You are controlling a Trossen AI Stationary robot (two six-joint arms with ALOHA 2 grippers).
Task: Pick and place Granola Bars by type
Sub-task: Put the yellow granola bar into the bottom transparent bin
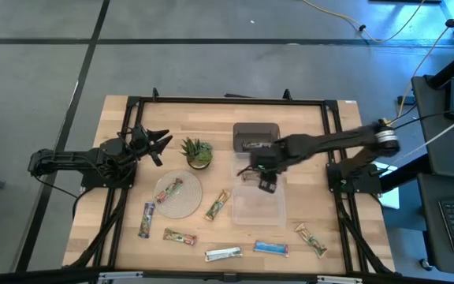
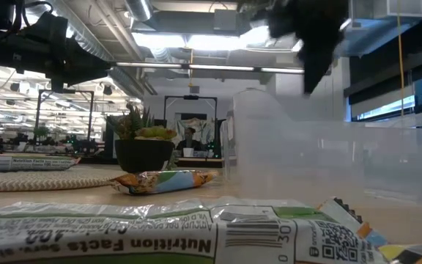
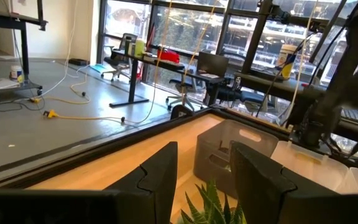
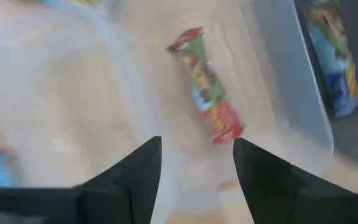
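Several wrapped granola bars lie flat on the wooden table: a purple bar (image 1: 146,219), green/red bars (image 1: 179,236) (image 1: 217,205) (image 1: 311,239), a silver bar (image 1: 223,253) and a blue bar (image 1: 270,248). One more rests on the woven mat (image 1: 169,191), and another lies inside the grey bin (image 1: 256,136). My right gripper (image 1: 266,180) (image 4: 197,155) is open and empty, above the far end of the clear container (image 1: 258,209). Its wrist view shows a green/red bar (image 4: 207,84) beyond the fingers, lying inside the container. My left gripper (image 1: 154,143) (image 3: 204,162) waits open at the table's left.
A small potted plant (image 1: 198,151) stands between the two grippers, and the round woven mat (image 1: 187,201) lies nearer. A black frame (image 1: 227,100) rims the table. In the low view a bar (image 2: 160,235) lies close in front, with the clear container (image 2: 328,161) behind it.
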